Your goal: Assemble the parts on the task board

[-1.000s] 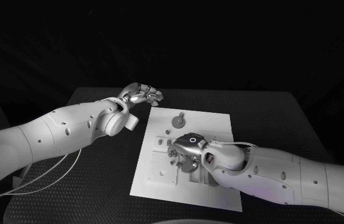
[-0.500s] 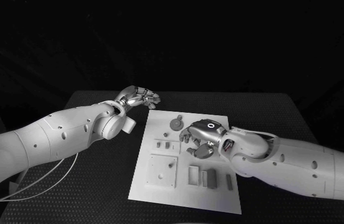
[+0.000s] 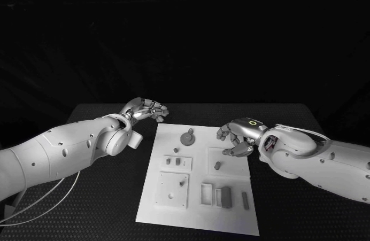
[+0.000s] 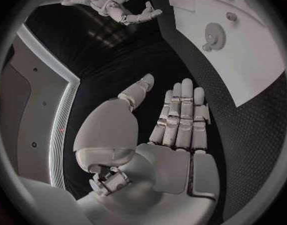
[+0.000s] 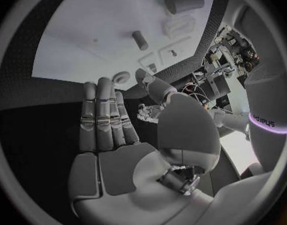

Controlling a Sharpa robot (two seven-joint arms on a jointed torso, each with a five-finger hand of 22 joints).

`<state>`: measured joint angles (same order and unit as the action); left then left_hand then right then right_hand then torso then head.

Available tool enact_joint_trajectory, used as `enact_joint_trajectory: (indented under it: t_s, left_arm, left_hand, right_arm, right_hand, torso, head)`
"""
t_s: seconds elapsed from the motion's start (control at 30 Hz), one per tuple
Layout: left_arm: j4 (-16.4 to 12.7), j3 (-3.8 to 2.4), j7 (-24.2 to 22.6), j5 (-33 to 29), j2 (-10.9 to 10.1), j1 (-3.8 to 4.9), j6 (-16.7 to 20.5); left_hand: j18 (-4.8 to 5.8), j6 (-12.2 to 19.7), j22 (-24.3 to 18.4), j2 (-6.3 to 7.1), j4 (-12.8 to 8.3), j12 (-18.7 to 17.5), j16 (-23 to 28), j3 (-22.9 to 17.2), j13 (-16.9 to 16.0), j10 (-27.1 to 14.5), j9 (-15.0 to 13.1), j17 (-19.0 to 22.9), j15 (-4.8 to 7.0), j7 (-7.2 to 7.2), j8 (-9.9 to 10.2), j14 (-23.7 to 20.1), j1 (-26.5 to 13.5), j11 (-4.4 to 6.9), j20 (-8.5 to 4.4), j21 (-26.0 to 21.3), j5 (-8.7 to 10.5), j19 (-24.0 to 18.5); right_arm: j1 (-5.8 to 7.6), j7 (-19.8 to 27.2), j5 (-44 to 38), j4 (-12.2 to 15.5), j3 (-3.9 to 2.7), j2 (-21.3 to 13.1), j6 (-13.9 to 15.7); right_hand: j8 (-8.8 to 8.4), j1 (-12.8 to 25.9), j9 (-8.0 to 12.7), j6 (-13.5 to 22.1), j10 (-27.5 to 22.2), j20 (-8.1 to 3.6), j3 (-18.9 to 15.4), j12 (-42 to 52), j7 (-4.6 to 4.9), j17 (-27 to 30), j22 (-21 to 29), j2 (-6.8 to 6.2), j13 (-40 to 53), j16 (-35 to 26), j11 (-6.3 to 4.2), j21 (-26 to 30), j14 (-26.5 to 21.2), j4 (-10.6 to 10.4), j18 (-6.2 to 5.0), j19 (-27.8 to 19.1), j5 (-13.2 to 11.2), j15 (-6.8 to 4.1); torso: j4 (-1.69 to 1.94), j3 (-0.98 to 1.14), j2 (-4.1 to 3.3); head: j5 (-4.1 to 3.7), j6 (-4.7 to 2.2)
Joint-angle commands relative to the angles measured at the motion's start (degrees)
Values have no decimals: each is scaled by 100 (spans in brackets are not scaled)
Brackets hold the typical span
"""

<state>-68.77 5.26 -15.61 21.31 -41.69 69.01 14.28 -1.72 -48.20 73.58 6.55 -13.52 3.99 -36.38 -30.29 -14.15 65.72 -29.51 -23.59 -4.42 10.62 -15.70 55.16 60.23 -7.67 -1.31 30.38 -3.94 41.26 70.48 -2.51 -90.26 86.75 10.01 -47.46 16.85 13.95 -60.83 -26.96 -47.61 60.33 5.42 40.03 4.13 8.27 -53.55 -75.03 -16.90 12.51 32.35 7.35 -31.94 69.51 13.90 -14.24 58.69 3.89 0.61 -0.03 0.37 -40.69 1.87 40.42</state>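
Black tabletop carries white task board. Gear part at board's 12 o'clock. Left hand released at 11 o'clock corner; right hand released, empty, at 2 o'clock.

task board mid-table | gear on its far end | left hand beyond its far-left corner
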Motion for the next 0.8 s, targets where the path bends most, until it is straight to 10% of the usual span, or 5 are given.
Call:
enact_joint_trajectory:
  t_s: [0.03,0.8]
  left_arm:
    - [-3,-4,-76,-36,23,4,-41]
    - [2,-4,-54,-36,17,4,-64]
  left_hand:
    - [-49,23,7,-37,-5,21,40,41,9,-29,2,-9,-17,-26,-18,19,-11,-2,18,-37,2,12]
    - [-49,21,12,-38,-3,22,49,42,12,-28,3,-21,-17,-28,-22,23,-11,-1,18,-42,4,17]
  right_arm:
    - [-4,-83,88,16,4,-39,-694]
    - [-255,9,-289,38,143,138,-424]
  right_hand:
    - [-27,143,26,97,-184,16,-163,-39,-106,-8,-87,-11,-97,-58,2,59,-68,12,-76,-101,-43,41]
    - [231,-263,-44,-54,138,-60,-4,370,-109,-129,-103,20,-192,56,-94,-42,49,-107,-76,47,-111,-53]
  torso:
    - [-11,0,-3]
    - [18,-32,4]
  head:
    - [-4,4]
    - [3,85]
